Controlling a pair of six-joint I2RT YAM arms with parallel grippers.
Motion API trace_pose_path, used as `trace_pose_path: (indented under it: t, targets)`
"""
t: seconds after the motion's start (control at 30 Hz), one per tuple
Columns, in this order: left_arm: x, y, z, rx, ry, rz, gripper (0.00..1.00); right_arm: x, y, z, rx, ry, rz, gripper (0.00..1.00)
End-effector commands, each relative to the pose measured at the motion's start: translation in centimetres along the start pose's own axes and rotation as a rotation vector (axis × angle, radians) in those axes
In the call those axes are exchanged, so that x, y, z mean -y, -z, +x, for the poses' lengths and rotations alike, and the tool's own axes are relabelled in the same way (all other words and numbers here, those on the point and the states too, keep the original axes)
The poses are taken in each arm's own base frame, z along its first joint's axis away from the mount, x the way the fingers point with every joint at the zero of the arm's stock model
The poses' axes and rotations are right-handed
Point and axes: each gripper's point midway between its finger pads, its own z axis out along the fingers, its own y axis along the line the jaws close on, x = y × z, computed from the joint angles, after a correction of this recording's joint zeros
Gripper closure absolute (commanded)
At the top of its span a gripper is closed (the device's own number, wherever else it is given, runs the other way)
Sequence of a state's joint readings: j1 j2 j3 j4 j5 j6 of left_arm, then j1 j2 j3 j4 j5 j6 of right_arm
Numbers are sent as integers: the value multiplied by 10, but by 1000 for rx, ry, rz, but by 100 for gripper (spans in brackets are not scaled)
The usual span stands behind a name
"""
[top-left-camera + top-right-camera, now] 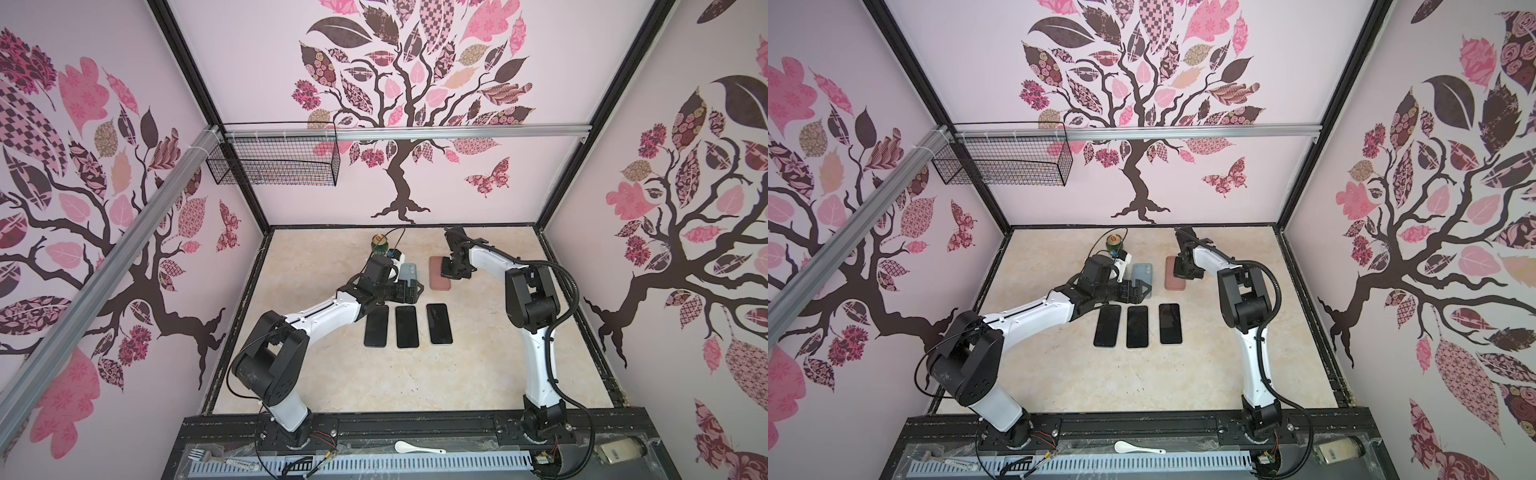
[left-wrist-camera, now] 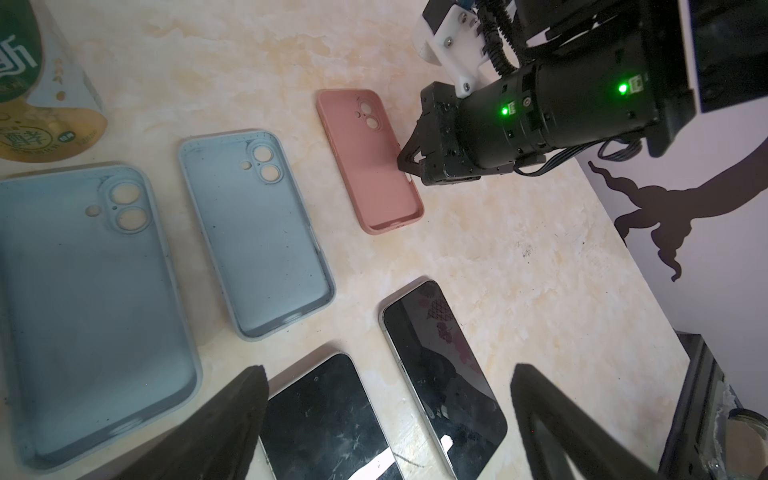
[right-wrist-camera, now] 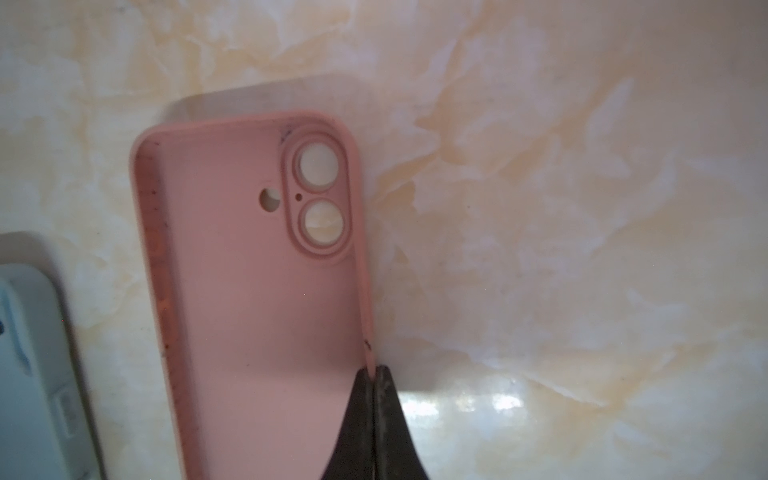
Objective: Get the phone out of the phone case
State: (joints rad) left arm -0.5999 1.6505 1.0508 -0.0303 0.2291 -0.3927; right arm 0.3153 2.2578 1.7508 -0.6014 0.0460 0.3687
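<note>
Three phones (image 1: 407,327) out, pink case (image 1: 436,282) pinched.
Top view: phones lie in a row mid-frame, pink case above-right of them. Left wrist: my left gripper (image 2: 388,370) stands wide apart over the phones. Right wrist: my right gripper (image 3: 375,370) clamped on the empty pink case's side wall.

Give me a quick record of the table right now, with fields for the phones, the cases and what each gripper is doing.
phones: three, screen up, side by side in a row, none in a case
pink case: empty, open side up
blue cases: two, both empty, open side up
right gripper: shut on the pink case's side wall
left gripper: open, holding nothing
can: upright near the back wall
</note>
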Motion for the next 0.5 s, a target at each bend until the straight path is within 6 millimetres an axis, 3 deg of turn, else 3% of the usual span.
trace_pose_path:
  t: [0.0, 0.47]
  targets:
    - [-7, 5, 11, -9, 8, -17, 5, -6, 2, 30, -80, 77, 32, 100]
    - [-4, 16, 17, -3, 20, -11, 5, -8, 5, 50, -111, 73, 38, 100]
